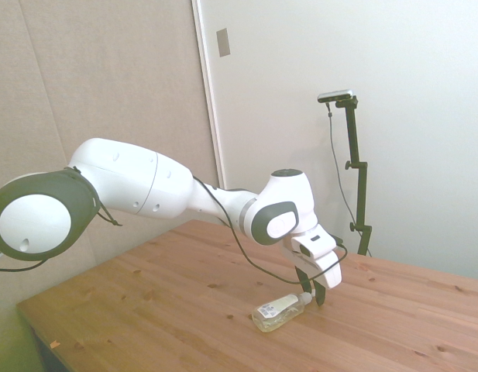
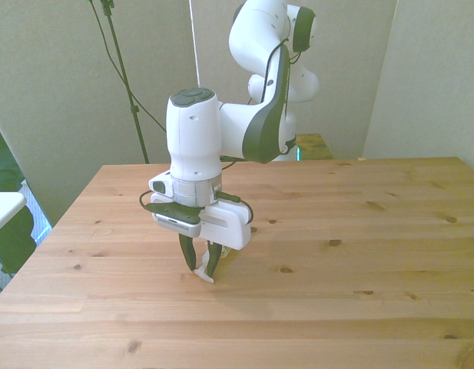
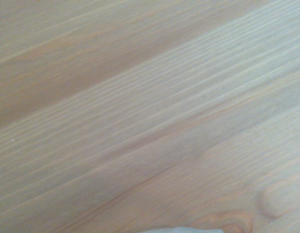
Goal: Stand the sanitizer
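- Side view: the sanitizer (image 1: 279, 311) lies flat on the tabletop (image 1: 169, 310); the hand (image 1: 312, 297) pinches its pump end, likely to tip it upright.
- Front view: the fingers (image 2: 189, 254) are nearly together around the white pump.
- Wrist view: mostly wood grain.

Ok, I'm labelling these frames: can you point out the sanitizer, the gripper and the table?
sanitizer (image 1: 276, 313): side view, on its labelled body.
gripper (image 2: 200, 264): front view, between its fingertips.
table (image 2: 375, 254): front view, bare wood.

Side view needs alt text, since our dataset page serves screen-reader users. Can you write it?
A small clear plastic sanitizer bottle of pale yellow-green liquid lies on its side on a wooden table. The white robot arm's hand reaches down from the picture's left, its dark fingers closed around the bottle's white pump top.
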### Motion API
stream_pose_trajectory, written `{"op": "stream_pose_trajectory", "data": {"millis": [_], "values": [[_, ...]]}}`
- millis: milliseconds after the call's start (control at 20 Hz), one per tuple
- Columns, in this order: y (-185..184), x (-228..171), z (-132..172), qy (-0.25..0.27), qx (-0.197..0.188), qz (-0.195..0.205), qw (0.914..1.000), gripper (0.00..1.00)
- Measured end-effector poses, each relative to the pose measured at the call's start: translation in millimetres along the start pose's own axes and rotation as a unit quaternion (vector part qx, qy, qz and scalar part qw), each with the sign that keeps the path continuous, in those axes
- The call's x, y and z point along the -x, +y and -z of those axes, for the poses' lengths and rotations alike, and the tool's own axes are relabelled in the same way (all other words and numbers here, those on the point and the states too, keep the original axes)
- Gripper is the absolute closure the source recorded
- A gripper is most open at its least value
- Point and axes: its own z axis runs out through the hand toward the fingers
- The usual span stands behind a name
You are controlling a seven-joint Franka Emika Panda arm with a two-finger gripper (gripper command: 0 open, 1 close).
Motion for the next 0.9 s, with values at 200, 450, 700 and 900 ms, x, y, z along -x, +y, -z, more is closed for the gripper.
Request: {"op": "stream_pose_trajectory", "data": {"millis": [200, 450, 700, 900], "values": [[-1.0, -4.7, -0.8, 0.003, -0.001, -0.019, 0.9998, 1.00], [-5.1, -6.5, -0.5, 0.004, -0.002, -0.038, 0.9993, 1.00], [-21.4, -21.2, 22.7, 0.054, -0.069, -0.078, 0.9931, 1.00], [-37.9, -24.5, 58.9, 0.115, -0.158, -0.104, 0.9751, 1.00]]}}
